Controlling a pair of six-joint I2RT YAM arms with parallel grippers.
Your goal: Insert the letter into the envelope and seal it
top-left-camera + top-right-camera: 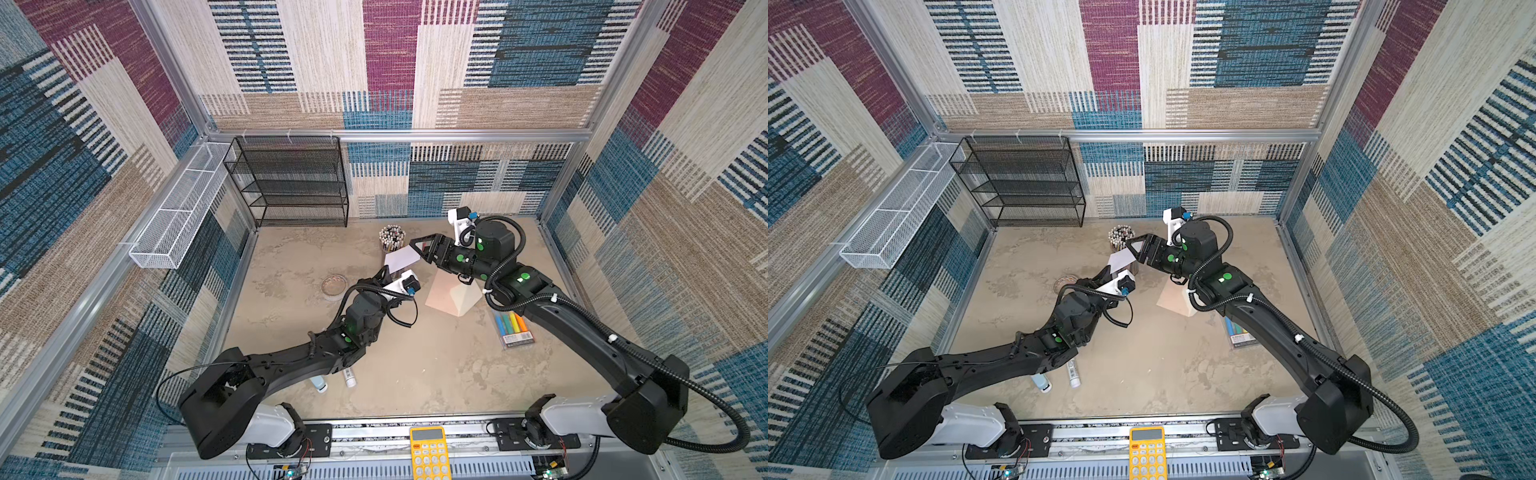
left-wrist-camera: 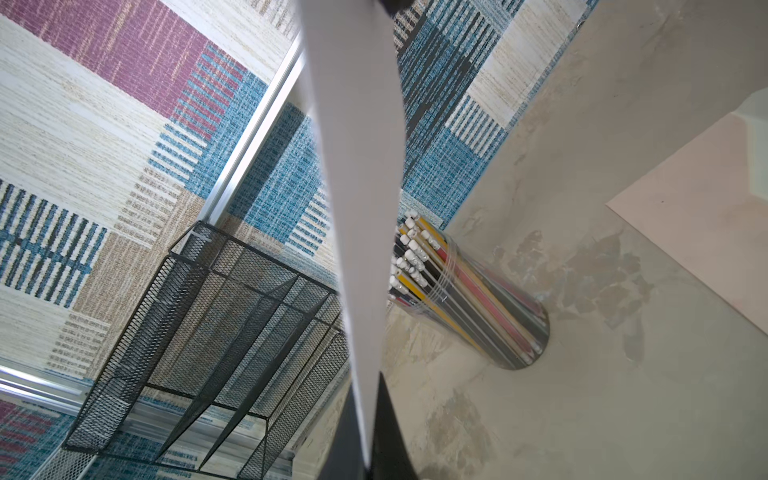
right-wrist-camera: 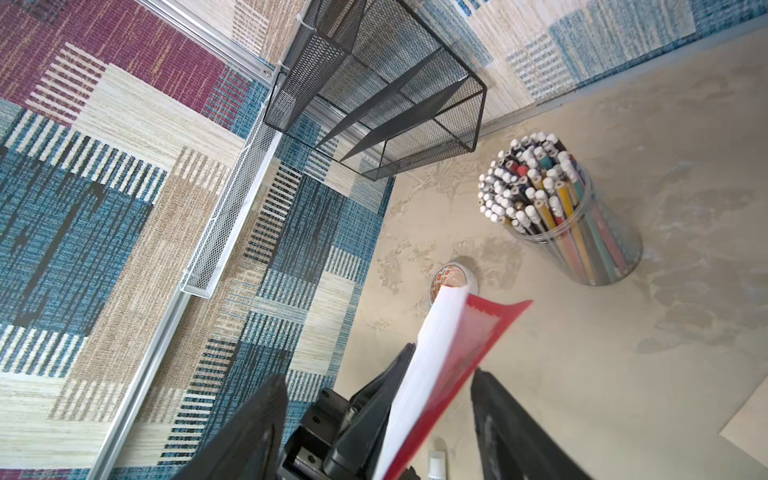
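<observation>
The letter (image 1: 401, 258) is held up in the air above the table, its white inside facing up in both top views (image 1: 1121, 258). My left gripper (image 1: 384, 272) is shut on its lower edge; in the left wrist view the letter (image 2: 357, 166) runs edge-on out of the closed left gripper (image 2: 368, 386). My right gripper (image 1: 419, 247) is open at the letter's far end. In the right wrist view its fingers (image 3: 266, 415) stand wide on either side of the red-and-white letter (image 3: 457, 345), not touching it. The peach envelope (image 1: 451, 295) lies flat under the right arm, cream flap open.
A clear cup of pencils (image 1: 391, 237) stands just behind the letter. A black mesh shelf (image 1: 291, 183) and a white mesh basket (image 1: 178, 216) are at the back left. A round dish (image 1: 334, 286), a marker pack (image 1: 513, 328), two small tubes (image 1: 349, 377) and a yellow calculator (image 1: 429, 453) lie around.
</observation>
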